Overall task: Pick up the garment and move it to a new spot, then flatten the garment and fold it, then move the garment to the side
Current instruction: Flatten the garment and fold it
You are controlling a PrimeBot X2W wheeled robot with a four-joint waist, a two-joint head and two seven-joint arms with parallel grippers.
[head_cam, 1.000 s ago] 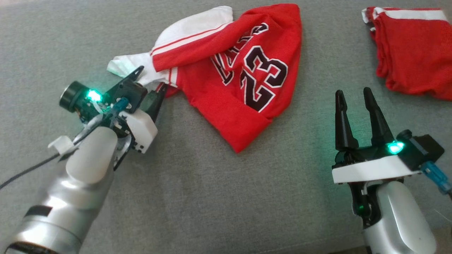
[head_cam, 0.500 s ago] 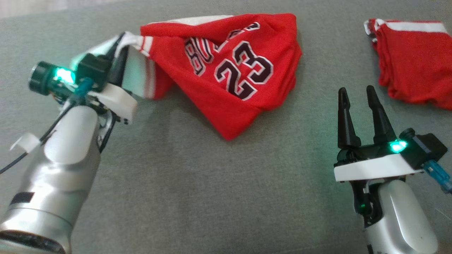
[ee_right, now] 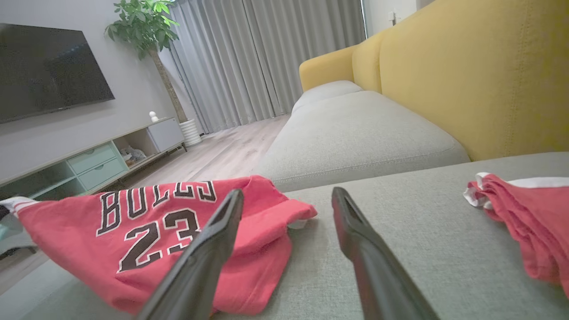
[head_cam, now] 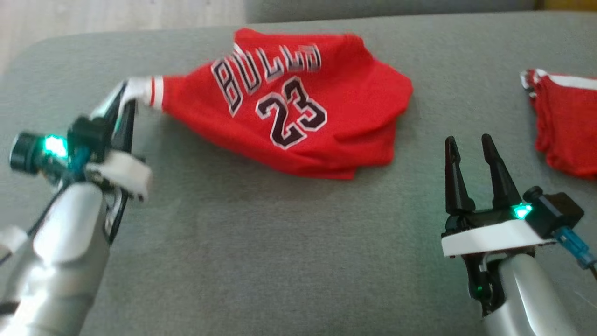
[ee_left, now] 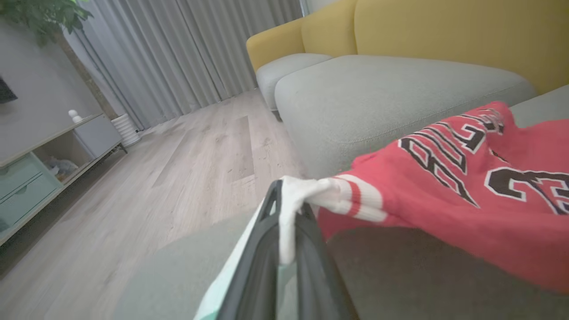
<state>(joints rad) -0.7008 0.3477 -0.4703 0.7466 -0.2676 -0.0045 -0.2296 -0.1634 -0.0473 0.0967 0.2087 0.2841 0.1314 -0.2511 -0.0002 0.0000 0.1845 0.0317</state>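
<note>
The garment (head_cam: 298, 116) is a red jersey with "BULLS 23" on it, lying crumpled on the grey sofa seat (head_cam: 280, 242). My left gripper (head_cam: 127, 100) is shut on its white, red-striped edge (ee_left: 311, 195) at the jersey's left end, lifting that corner off the cushion. In the right wrist view the jersey (ee_right: 155, 231) spreads at the left. My right gripper (head_cam: 466, 142) stands open at the lower right, apart from the jersey, nothing between its fingers (ee_right: 209, 249).
A second red cloth with a white band (head_cam: 564, 121) lies at the right edge of the seat. The yellow sofa back (ee_right: 466, 75) rises behind. The seat's left edge drops to a wooden floor (ee_left: 155, 178) close to my left gripper.
My left gripper shut on the jersey's white edge and pulled it left, stretching the jersey out so the lettering shows. The head camera shifted too. The right gripper moved only a little.
</note>
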